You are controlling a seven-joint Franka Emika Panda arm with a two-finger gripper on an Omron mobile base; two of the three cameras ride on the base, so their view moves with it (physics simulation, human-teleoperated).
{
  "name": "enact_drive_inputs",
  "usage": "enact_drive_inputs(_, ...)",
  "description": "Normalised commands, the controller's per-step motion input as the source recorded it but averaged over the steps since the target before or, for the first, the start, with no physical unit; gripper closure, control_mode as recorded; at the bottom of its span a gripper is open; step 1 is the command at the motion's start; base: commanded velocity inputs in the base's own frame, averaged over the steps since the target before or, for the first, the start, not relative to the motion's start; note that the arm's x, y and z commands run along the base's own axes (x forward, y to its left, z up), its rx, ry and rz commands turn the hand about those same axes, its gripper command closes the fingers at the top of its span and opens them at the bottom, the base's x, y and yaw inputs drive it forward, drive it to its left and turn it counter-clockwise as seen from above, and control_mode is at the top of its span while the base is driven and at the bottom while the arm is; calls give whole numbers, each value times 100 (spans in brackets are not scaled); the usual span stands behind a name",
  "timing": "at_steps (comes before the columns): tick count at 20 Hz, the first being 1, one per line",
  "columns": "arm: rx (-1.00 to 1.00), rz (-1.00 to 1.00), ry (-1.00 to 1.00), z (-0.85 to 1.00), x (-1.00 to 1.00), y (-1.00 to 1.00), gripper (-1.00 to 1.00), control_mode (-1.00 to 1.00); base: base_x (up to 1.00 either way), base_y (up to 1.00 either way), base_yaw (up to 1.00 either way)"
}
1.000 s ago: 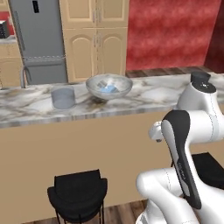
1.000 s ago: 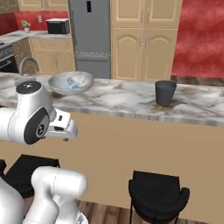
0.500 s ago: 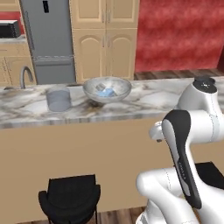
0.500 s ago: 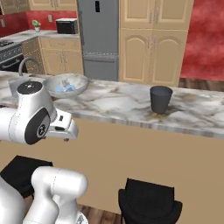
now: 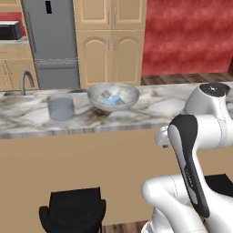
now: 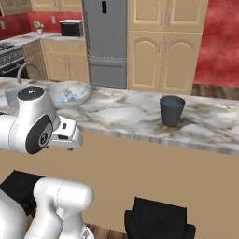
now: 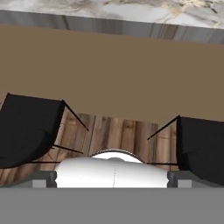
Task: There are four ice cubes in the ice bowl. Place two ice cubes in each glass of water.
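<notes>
My tool spread wide, empty, bowl [image 5: 113,96] of cubes [image 5: 113,98] mid-frame on counter [image 5: 136,116], pale glass [image 5: 61,107] at its left, dark glass [image 6: 172,110] apart.

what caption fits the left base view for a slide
Ice bowl holding pale blue ice cubes beside a translucent glass on the marble counter.

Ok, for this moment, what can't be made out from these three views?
- Ice cubes in the ice bowl, left base view: too small and blurred to count.
- Ice bowl, right base view: partly hidden by the arm.
- Water in the dark glass and pale glass: not discernible.
</notes>
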Motion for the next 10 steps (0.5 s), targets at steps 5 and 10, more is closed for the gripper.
enact_drive_inputs(5,0,0,0,0,0,0,-100,100,42,0,0)
enact_drive_inputs(10,0,0,0,0,0,0,-100,100,46,3,-3)
